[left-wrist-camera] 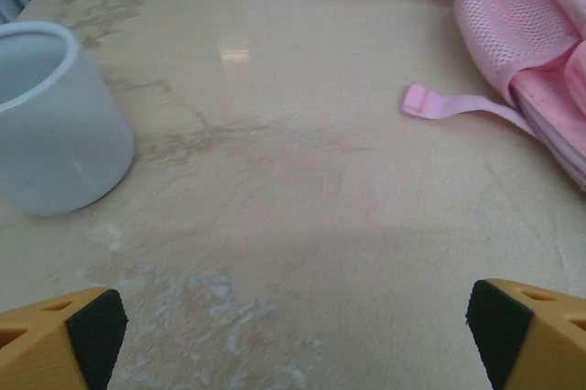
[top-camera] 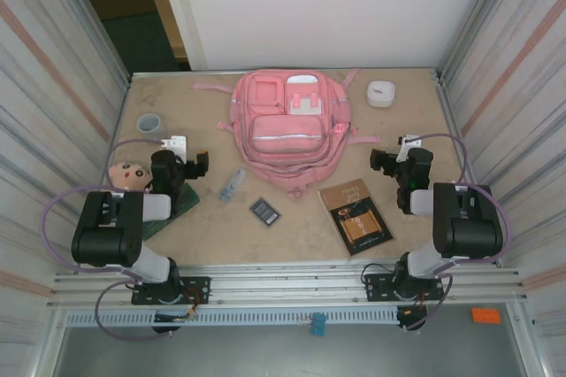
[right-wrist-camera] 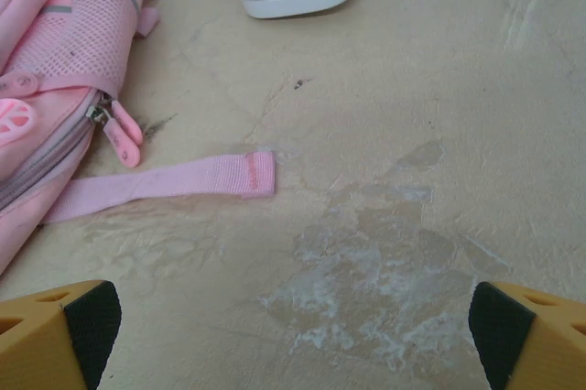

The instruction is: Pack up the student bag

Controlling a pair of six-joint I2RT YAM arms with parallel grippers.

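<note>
Starting with the top view: bag (top-camera: pixel 287 129) is lying at the desk's (top-camera: pixel 212 226) far middle, apparently shut; book (top-camera: pixel 355 216) is lying loose in front, so packing is looking unstarted. Left wrist: left tool (left-wrist-camera: pixel 293 321) is hanging open, empty, near a cup (left-wrist-camera: pixel 55 124). Right wrist: right tool (right-wrist-camera: pixel 293 321) is gaping empty beside a strap (right-wrist-camera: pixel 183 179).

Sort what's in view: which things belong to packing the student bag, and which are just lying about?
Job: student bag; likely to pack: book, dark pocket device, white case.
Probably idle: grey cup, doll head, orange piece off the table.
</note>
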